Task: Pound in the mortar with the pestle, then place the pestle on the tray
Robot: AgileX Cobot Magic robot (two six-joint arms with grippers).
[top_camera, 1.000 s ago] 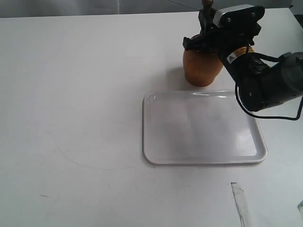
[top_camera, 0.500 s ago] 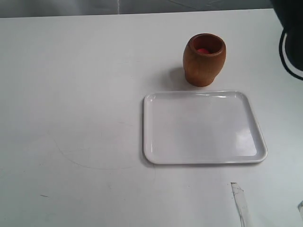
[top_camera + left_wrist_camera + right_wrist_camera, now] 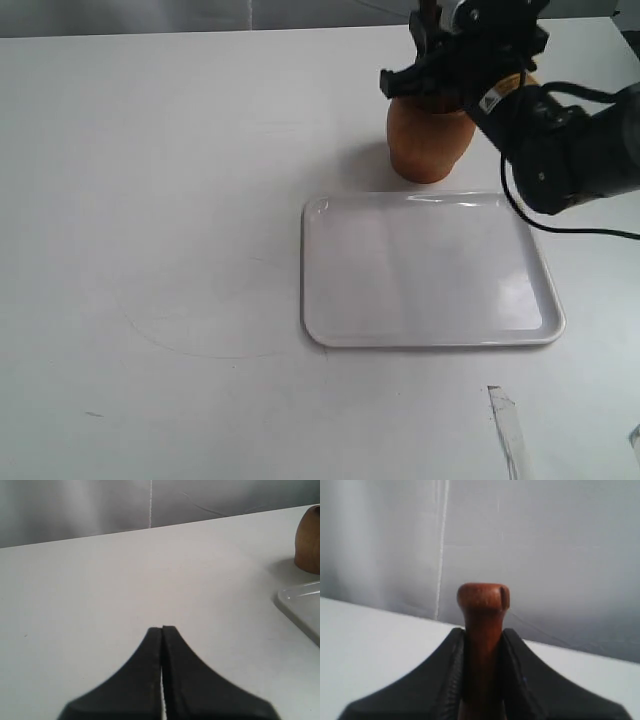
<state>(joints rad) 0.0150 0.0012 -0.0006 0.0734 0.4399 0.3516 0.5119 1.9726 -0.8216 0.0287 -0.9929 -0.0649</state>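
The light brown wooden mortar (image 3: 427, 140) stands at the back of the table, just behind the white tray (image 3: 430, 270). My right gripper (image 3: 432, 60) hangs right over the mortar's mouth, hiding its rim and inside. It is shut on the dark reddish-brown pestle (image 3: 481, 630), whose knob (image 3: 482, 596) sticks out past the fingertips; the thick end is hidden. The pestle's top (image 3: 428, 12) shows at the upper edge of the exterior view. My left gripper (image 3: 162, 628) is shut on nothing, well above bare table, with the mortar (image 3: 309, 540) and a tray corner (image 3: 300, 607) off to one side.
A strip of clear tape (image 3: 508, 430) lies near the front right of the white table. A grey curtain backs the table's far edge (image 3: 150, 527). The right arm's black body and cables (image 3: 570, 150) hang over the tray's back right corner.
Half a second ago the right arm was already over the mortar with the pestle; it has barely moved since. The left gripper's earlier state is not shown.
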